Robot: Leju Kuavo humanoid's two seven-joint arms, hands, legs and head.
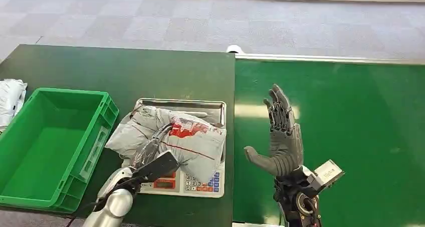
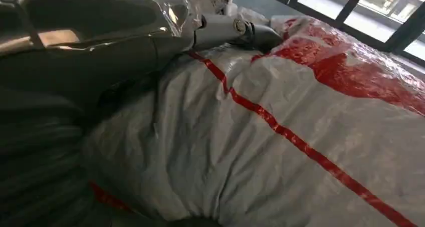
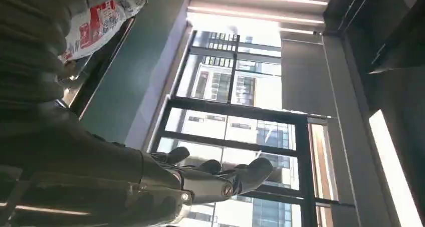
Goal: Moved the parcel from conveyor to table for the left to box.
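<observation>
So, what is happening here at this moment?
A grey parcel with red print lies on a scale on the dark table. The robot's left hand grips the parcel. The right hand is open and upright above the green conveyor, holding nothing. A green box stands beside the scale.

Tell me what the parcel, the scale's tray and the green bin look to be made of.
Parcel: thin grey-white plastic film with red print, probably a poly mailer; it is wrinkled and glossy. Scale's tray: seemingly stainless steel, with a bright reflective rim. Green bin: rigid moulded plastic, by its ribbed walls and even colour. The left hand grips the parcel.
</observation>
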